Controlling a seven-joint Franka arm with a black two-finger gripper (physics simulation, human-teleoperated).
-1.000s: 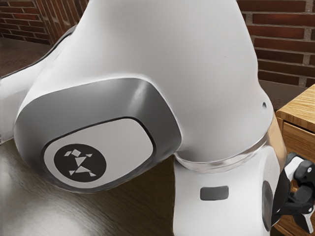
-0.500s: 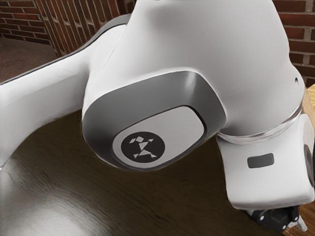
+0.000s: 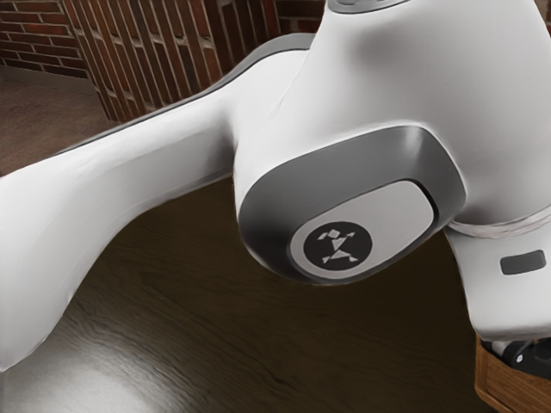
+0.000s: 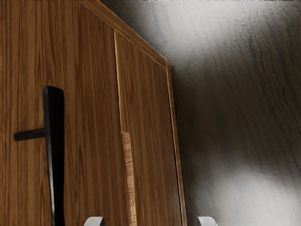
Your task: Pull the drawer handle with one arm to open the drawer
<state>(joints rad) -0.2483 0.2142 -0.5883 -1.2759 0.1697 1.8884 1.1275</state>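
Note:
In the wrist view a wooden drawer front carries a black bar handle on a short black post. My gripper is open: two pale fingertips peek in wide apart, one over the wood beside the handle, the other over the table. The handle lies outside the fingers, untouched. In the exterior view my white arm hides most of the scene. Only a corner of the wooden cabinet and a bit of the black hand body show at the lower right.
A dark wood-grain table spreads under the arm, and the same table runs beside the cabinet in the wrist view. A brick wall stands behind. A vertical seam splits the cabinet front into panels.
My arm has swung toward the exterior view's right and slightly up. The hand has slid to the bottom right corner, and the arm now covers most of the cabinet.

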